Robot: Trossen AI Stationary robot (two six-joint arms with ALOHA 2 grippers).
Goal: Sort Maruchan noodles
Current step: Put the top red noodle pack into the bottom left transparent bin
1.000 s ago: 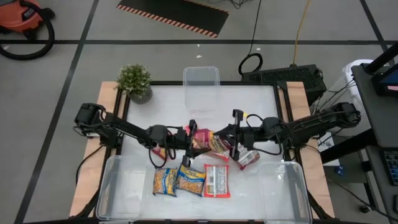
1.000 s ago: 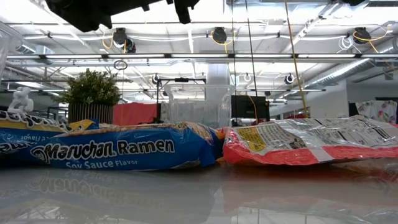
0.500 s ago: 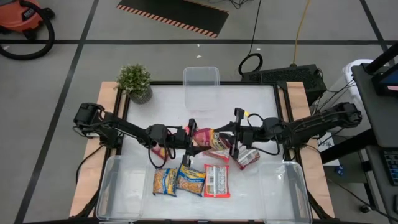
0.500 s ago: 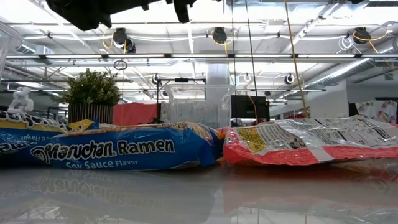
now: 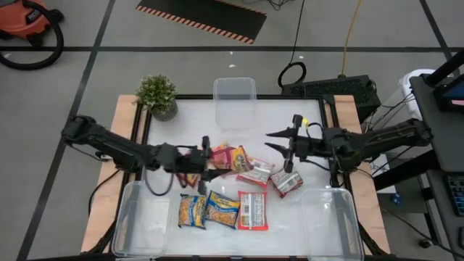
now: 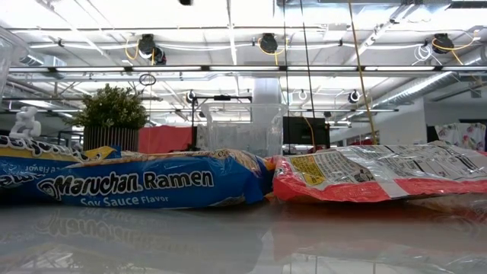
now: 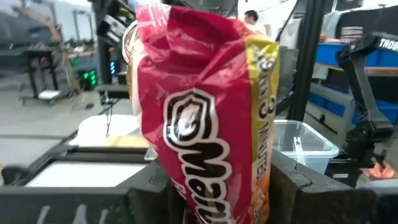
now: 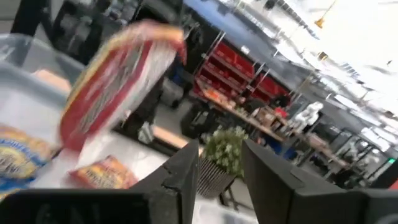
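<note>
- Left gripper (image 5: 205, 157) clenched on a red Maruchan packet (image 7: 205, 118), raised above the bench (image 5: 290, 116).
- Right gripper (image 5: 288, 148) released, fingers apart, mid-bench.
- Other packets (image 5: 222, 210) flat from mid-bench to the near side.

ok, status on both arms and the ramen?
Left gripper shut on red crinkly plastic ramen packet. Right gripper open, empty, mid-table. Other packets loose; nothing blocking.
</note>
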